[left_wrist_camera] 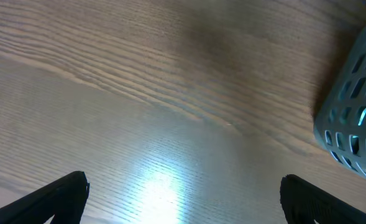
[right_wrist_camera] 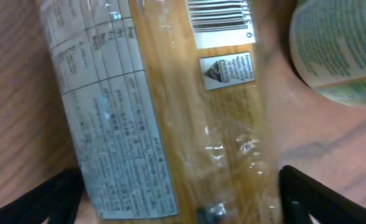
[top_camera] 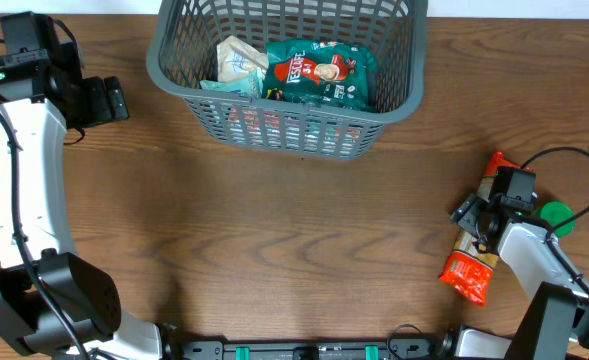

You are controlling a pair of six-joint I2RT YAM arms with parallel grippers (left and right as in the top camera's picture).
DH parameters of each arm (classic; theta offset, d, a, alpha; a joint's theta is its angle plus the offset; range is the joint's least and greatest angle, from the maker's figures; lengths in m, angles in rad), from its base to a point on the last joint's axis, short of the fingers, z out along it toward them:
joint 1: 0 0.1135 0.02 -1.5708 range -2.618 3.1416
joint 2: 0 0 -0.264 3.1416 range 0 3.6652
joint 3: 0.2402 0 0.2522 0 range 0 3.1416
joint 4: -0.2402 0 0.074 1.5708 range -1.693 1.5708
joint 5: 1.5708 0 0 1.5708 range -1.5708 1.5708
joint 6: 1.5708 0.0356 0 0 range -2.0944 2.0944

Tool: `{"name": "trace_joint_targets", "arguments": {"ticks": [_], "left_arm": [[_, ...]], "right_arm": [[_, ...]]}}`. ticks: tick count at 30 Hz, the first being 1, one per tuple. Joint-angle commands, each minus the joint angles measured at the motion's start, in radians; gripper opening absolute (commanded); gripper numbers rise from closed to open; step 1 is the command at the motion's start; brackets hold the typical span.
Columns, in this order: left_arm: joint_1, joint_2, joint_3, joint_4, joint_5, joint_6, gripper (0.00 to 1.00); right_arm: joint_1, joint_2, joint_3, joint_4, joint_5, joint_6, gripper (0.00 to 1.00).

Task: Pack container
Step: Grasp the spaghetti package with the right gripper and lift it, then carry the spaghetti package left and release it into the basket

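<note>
The container, a dark grey lattice basket (top_camera: 172, 75), stands at the back centre. It holds a green coffee packet (top_camera: 319, 72) and a pale packet (top_camera: 236, 62). Its corner shows in the left wrist view (left_wrist_camera: 353, 124). My left gripper (top_camera: 114, 100) is open and empty over bare table (left_wrist_camera: 184, 180), left of the basket. A long clear spaghetti packet with orange-red ends (top_camera: 466, 272) lies at the right. My right gripper (top_camera: 479, 225) is open and low over it, a finger on each side (right_wrist_camera: 179, 183) of the packet (right_wrist_camera: 170, 93).
A green round item (top_camera: 556, 215) lies just right of the spaghetti packet; its printed label shows in the right wrist view (right_wrist_camera: 338, 56). The wooden table (top_camera: 294, 230) spreads between the basket and the arms.
</note>
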Motion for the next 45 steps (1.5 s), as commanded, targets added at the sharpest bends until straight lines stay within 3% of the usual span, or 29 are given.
{"name": "trace_joint_targets", "arguments": {"ticks": [1,2,5,6,7,14,19,22,31,35,45], "left_arm": [[-0.002,0.0,-0.002,-0.002,0.003,0.016,0.99],[-0.002,0.0,-0.002,-0.002,0.003,0.016,0.99],[-0.002,0.0,-0.002,-0.002,0.003,0.016,0.99],[-0.002,0.0,-0.002,-0.002,0.003,0.016,0.99],[-0.002,0.0,-0.002,-0.002,0.003,0.016,0.98],[-0.002,0.0,-0.002,-0.003,0.003,0.016,0.99],[-0.002,0.0,-0.002,-0.003,0.003,0.016,0.98],[-0.002,0.0,-0.002,-0.003,0.003,0.016,0.99],[-0.002,0.0,-0.002,-0.002,0.003,0.016,0.98],[-0.002,0.0,-0.002,-0.002,0.003,0.016,0.99],[-0.002,0.0,-0.002,-0.002,0.003,0.016,0.99]], "right_arm": [[-0.011,0.048,-0.031,-0.006,-0.001,-0.008,0.62],[-0.011,0.049,-0.031,-0.005,-0.001,-0.008,0.46],[-0.011,0.049,-0.031,-0.002,-0.001,-0.008,0.13],[-0.011,0.049,-0.031,-0.002,-0.001,-0.008,0.04],[-0.011,0.049,-0.031,0.0,0.0,-0.008,0.01],[-0.01,0.022,0.006,0.029,-0.032,-0.01,0.01],[-0.008,-0.051,0.174,-0.004,-0.358,-0.146,0.02],[-0.002,-0.069,0.321,-0.052,-0.448,-0.187,0.01],[0.057,-0.064,0.86,-0.403,-0.438,-0.356,0.01],[0.09,-0.04,1.071,-0.488,-0.544,-0.443,0.01],[0.315,0.207,1.592,-0.586,-0.576,-0.644,0.01]]}}
